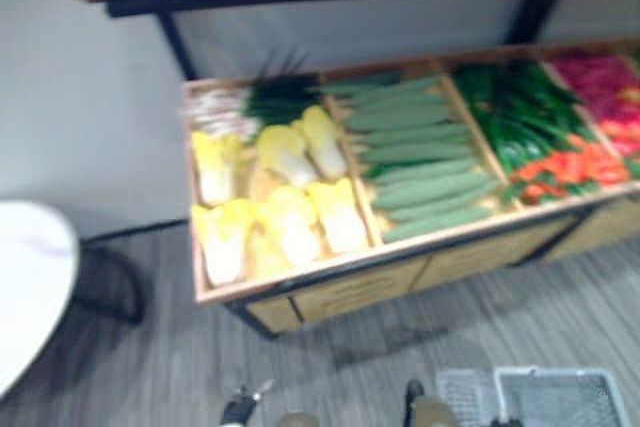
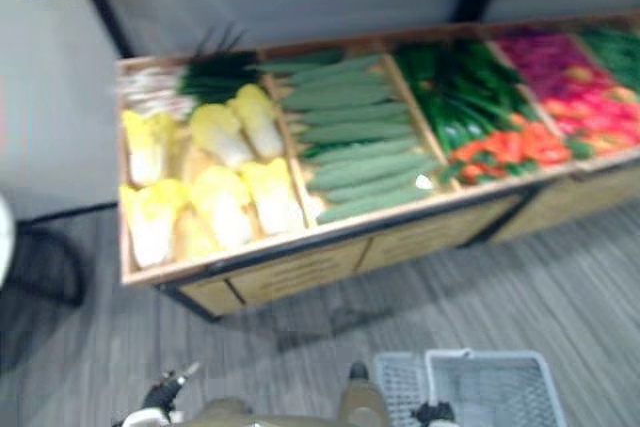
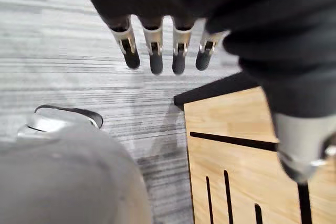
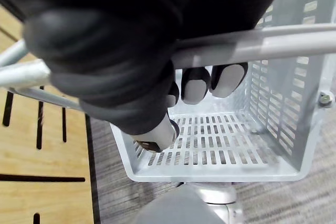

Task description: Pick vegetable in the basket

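Grey basket, handle clasped in right robot hand, cucumbers well apart; left robot hand straight-fingered, empty.

We see soft, even indoor light falling from above. It lies brightest on the open trays of the vegetable stand, where the pale cabbages come close to washing out. It is also bright on the white table, which glows above a dark patch of shade. A faint shadow spreads on the floor below the stand. At the wrists, the left hand and right hand wear covers so dark they lose detail. The silver fingers and the handle of the basket catch mild glints, without harsh glare.
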`<state>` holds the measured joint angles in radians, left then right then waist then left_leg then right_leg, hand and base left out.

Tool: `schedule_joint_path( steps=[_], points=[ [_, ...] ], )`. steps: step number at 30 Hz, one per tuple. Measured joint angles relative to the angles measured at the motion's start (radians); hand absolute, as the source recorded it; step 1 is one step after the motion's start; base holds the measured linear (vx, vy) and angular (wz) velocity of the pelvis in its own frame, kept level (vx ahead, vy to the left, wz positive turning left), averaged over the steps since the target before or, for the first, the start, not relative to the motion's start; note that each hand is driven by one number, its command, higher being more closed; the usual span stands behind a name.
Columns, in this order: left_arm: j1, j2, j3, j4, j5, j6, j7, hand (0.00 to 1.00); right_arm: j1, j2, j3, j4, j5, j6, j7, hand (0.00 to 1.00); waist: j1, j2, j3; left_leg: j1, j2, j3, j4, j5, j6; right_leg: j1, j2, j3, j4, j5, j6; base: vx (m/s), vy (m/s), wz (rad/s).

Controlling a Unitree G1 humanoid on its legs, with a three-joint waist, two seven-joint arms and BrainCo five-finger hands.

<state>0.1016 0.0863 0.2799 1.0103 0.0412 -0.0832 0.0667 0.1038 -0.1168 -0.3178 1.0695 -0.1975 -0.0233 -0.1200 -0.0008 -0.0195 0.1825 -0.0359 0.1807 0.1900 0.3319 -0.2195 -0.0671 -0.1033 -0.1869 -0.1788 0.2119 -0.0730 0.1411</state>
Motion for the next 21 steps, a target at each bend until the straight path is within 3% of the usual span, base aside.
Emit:
schedule_joint_path(
  steps=[1,2,3,7,8,11,12,14,18,20,21],
  points=[
    [0.004,-0.009,-0.004,-0.015,0.0,0.0,0.0,0.0,-0.003,-0.022,0.002,0.001,0.001,0.0,0.0,1.0,0.007,0.027,0.0,0.016,0.053,0.216,-0.003,0.04,-0.04,0.059,0.019,-0.062,-0.035,0.001,-0.018,0.15,-0.374,1.38],
    [0.008,-0.009,-0.011,-0.014,0.0,0.001,-0.001,0.0,-0.003,-0.027,0.002,0.001,0.001,-0.001,-0.001,1.0,0.007,0.028,0.001,0.025,0.055,0.262,-0.009,0.05,-0.049,0.081,0.021,-0.084,-0.045,-0.002,-0.025,0.13,-0.354,1.25],
    [0.013,-0.009,-0.038,-0.014,0.0,0.001,-0.001,0.0,-0.003,-0.036,0.0,0.001,0.001,-0.002,-0.002,1.0,0.007,0.029,0.002,0.034,0.028,0.273,-0.036,0.06,-0.052,0.114,0.015,-0.131,-0.048,-0.01,-0.038,0.06,-0.156,0.75],
    [0.017,-0.011,-0.058,-0.015,0.0,0.001,-0.001,0.0,0.0,-0.034,-0.024,-0.001,0.002,-0.003,-0.001,1.0,0.003,0.032,0.0,0.086,-0.023,0.259,-0.208,0.128,-0.006,0.141,0.017,-0.21,-0.035,-0.042,-0.046,-0.01,-0.107,0.71],
    [0.019,-0.01,-0.056,-0.014,0.0,0.002,0.0,0.0,0.005,-0.028,-0.031,-0.003,0.002,-0.004,-0.001,1.0,0.003,0.032,-0.002,0.109,-0.044,0.246,-0.283,0.171,-0.005,0.141,0.012,-0.226,-0.033,-0.045,-0.05,-0.05,-0.036,0.51],
    [0.016,0.002,-0.038,-0.012,-0.04,0.008,0.006,0.0,0.03,0.027,-0.061,-0.039,0.007,-0.004,-0.001,1.0,-0.004,0.009,0.001,0.152,-0.075,0.205,-0.42,0.24,-0.008,0.105,-0.012,-0.238,0.066,-0.106,-0.046,-0.1,-0.043,0.39],
    [0.008,0.016,-0.028,-0.012,-0.067,0.009,0.014,0.0,0.036,0.048,-0.066,-0.043,0.013,-0.003,-0.001,1.0,-0.011,-0.011,0.006,0.142,-0.078,0.189,-0.433,0.241,-0.01,0.074,-0.028,-0.203,0.145,-0.134,-0.04,-0.13,-0.101,0.38],
    [-0.017,0.041,-0.001,-0.012,-0.098,0.018,0.029,0.0,0.048,0.068,-0.066,-0.041,0.022,0.002,-0.001,1.0,-0.027,-0.016,0.018,0.146,-0.063,0.169,-0.434,0.25,-0.023,0.054,0.002,-0.054,0.209,-0.13,-0.031,-0.08,-0.108,0.45],
    [-0.093,0.082,0.187,-0.024,-0.297,0.001,0.119,0.0,0.071,0.079,-0.066,-0.039,0.045,0.004,-0.003,1.0,-0.024,-0.026,0.008,0.144,-0.045,0.184,-0.433,0.273,-0.047,0.081,0.035,-0.011,0.113,-0.141,-0.047,0.0,-0.075,-0.1],
    [-0.135,0.09,0.307,-0.062,-0.455,-0.035,0.191,0.0,0.08,0.061,-0.067,-0.037,0.044,0.007,-0.01,1.0,-0.025,-0.003,0.0,0.145,-0.021,0.217,-0.433,0.279,-0.047,0.104,0.072,0.009,0.022,-0.106,-0.056,-0.03,-0.023,-0.5],
    [-0.15,0.107,0.373,-0.102,-0.569,-0.076,0.241,0.0,0.089,0.052,-0.067,-0.032,0.041,0.016,-0.022,1.0,-0.022,0.005,-0.009,0.158,-0.006,0.251,-0.433,0.278,-0.048,0.114,0.095,0.038,-0.025,-0.077,-0.061,-0.01,0.002,-0.66]
  ],
)
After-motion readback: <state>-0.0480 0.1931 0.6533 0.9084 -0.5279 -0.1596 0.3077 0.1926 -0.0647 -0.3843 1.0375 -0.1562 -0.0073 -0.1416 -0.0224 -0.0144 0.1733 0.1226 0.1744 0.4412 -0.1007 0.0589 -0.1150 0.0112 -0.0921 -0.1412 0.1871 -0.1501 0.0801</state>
